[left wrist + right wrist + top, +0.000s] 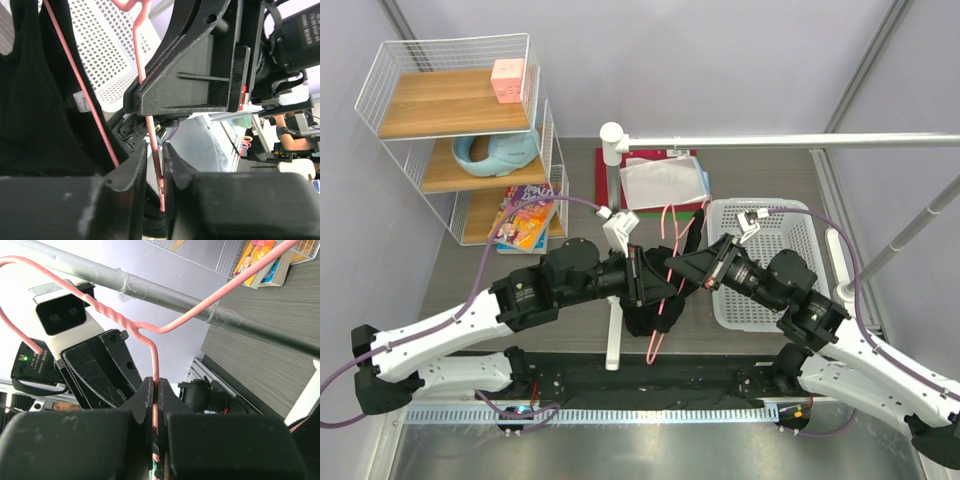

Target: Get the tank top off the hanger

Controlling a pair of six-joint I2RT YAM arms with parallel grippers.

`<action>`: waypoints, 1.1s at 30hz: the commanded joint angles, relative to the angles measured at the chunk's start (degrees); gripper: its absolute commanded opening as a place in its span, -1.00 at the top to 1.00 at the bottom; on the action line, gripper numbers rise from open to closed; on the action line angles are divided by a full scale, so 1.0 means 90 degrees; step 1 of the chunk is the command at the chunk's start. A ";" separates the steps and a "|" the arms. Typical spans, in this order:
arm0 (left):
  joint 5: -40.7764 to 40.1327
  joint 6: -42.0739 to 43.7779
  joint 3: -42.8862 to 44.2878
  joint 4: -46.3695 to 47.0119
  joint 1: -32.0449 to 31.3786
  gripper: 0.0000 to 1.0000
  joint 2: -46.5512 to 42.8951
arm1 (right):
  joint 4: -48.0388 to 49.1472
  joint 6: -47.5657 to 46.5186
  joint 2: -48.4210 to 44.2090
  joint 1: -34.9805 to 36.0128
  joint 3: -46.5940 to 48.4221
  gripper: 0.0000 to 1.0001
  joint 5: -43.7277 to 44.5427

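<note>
While everything's frozen like this, the first thing you notice is the dark grey table (570, 340) with the white rail (780, 140) running across above it. Off on the left there's a white wire shelf (455, 42) holding a pink cube (507, 80) up top and some colourful books (525, 215) at the bottom. On the right a white plastic basket (790, 215) sits on the table. A folded pale cloth (665, 180) lies at the back, just under the rail.

Both arms lean in toward the middle, the left arm (530, 290) and the right arm (800, 290) almost nose to nose. Hanging between them is the tank top (640, 318), black and limp, just beside the upright pole (612, 340) and apart from the basket. It's still on the hanger (155, 352). From the left wrist view the black fabric drapes along one pink wire side, with a little white label (81, 100) showing on it.

The right gripper (156, 390) is pinched tight on the hanger's wire, right below the twisted neck. The left gripper (155, 155) has its jaws set narrow, with another stretch of pink wire standing between them. There's a sliver of daylight beside the wire, so I can't say it's actually clamping it. The hook isn't over the rail.
</note>
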 commanded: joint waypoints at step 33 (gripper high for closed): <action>0.0254 -0.0136 -0.0366 -0.0126 -0.0030 0.99 -0.1791 | -0.2447 -0.3721 -0.0096 0.0030 0.1478 -0.18 0.2233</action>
